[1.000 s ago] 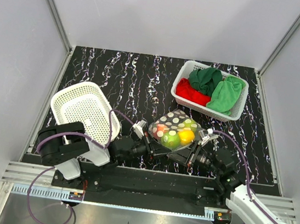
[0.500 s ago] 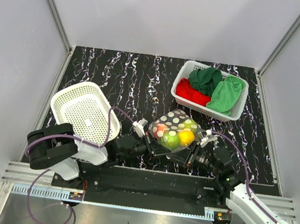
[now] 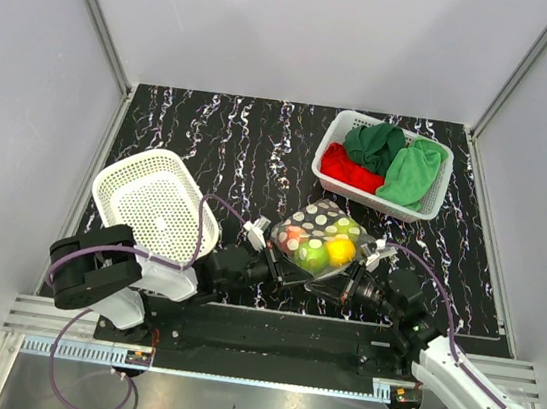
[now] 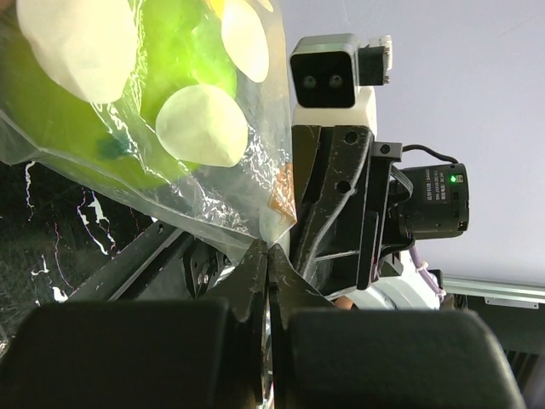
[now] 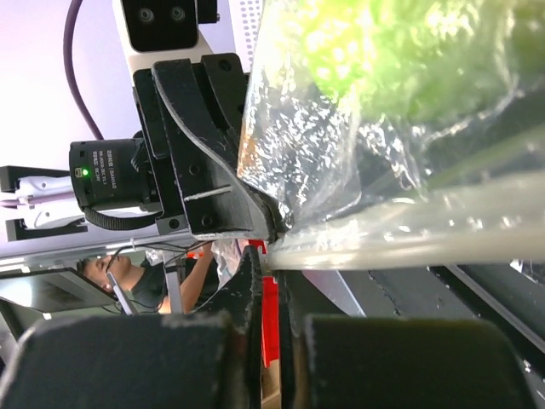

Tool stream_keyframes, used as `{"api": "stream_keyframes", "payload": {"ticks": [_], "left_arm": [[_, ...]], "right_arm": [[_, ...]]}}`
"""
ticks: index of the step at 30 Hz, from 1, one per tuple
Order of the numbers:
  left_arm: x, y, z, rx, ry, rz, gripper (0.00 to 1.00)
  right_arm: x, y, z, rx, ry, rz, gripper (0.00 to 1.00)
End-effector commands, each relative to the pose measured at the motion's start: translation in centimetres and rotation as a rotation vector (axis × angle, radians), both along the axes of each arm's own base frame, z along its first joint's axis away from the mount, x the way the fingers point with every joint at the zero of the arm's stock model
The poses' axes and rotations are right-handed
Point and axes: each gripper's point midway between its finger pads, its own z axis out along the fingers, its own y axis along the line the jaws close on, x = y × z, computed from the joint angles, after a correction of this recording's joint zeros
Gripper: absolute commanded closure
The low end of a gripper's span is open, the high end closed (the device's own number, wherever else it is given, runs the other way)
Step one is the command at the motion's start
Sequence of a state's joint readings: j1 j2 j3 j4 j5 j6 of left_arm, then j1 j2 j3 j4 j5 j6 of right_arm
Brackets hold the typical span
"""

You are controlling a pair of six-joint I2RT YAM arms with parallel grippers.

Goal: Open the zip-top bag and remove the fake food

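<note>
The zip-top bag (image 3: 318, 233), clear with white dots, lies near the table's front edge between my two grippers. Inside it show a green apple (image 3: 311, 257), a yellow fruit (image 3: 339, 249), a peach (image 3: 292, 237) and a second green apple (image 3: 345, 226). My left gripper (image 3: 280, 266) is shut on the bag's near edge; the left wrist view shows its fingertips (image 4: 268, 252) pinching thin plastic of the bag (image 4: 196, 196) below a green apple (image 4: 179, 51). My right gripper (image 3: 346, 281) is shut on the same edge; its fingertips (image 5: 268, 256) clamp the bag's thick strip (image 5: 409, 230).
An empty white perforated basket (image 3: 157, 204) stands at the left. A second white basket (image 3: 424, 209) with red and green cloths stands at the back right. The two grippers face each other closely; each shows in the other's wrist view (image 4: 341, 204) (image 5: 204, 170).
The left arm's elbow has swung down and to the left. The grippers have shifted slightly and the right one has now shut on the bag's near edge. The bag has hardly moved.
</note>
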State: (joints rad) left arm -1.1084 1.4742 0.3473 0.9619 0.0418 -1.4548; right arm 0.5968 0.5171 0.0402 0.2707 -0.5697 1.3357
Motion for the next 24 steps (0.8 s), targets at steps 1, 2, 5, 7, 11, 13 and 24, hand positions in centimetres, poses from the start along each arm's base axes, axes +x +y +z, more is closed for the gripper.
{"api": "stream_keyframes", "payload": {"ticks": [1, 2, 5, 7, 11, 13, 24], "left_arm": [[0.2, 0.1, 2.4, -0.062, -0.068, 0.019, 1.0], [0.1, 0.3, 2.4, -0.062, -0.069, 0.02, 1.0], [0.0, 1.0, 2.0, -0.051, -0.066, 0.029, 1.0], [-0.1, 1.4, 1.6, -0.035, -0.065, 0.03, 1.0], [-0.4, 2.1, 1.1, -0.008, -0.072, 0.028, 1.0], [-0.4, 2.3, 1.2, -0.004, -0.08, 0.028, 1.0], [-0.5, 1.3, 1.6, -0.016, -0.079, -0.019, 0.46]], "right_arm": [[-0.1, -0.8, -3.1, -0.054, 0.091, -0.055, 1.0], [0.1, -0.9, -3.0, -0.05, 0.091, -0.07, 1.0], [0.5, -1.1, -2.8, -0.041, 0.106, -0.105, 1.0], [0.7, -1.3, -3.0, -0.046, 0.128, -0.132, 1.0], [1.2, -1.4, -2.9, -0.038, 0.147, -0.163, 1.0], [1.6, -1.6, -2.8, -0.032, 0.155, -0.189, 1.0], [1.1, -1.3, -1.9, -0.044, 0.14, -0.152, 1.0]]}}
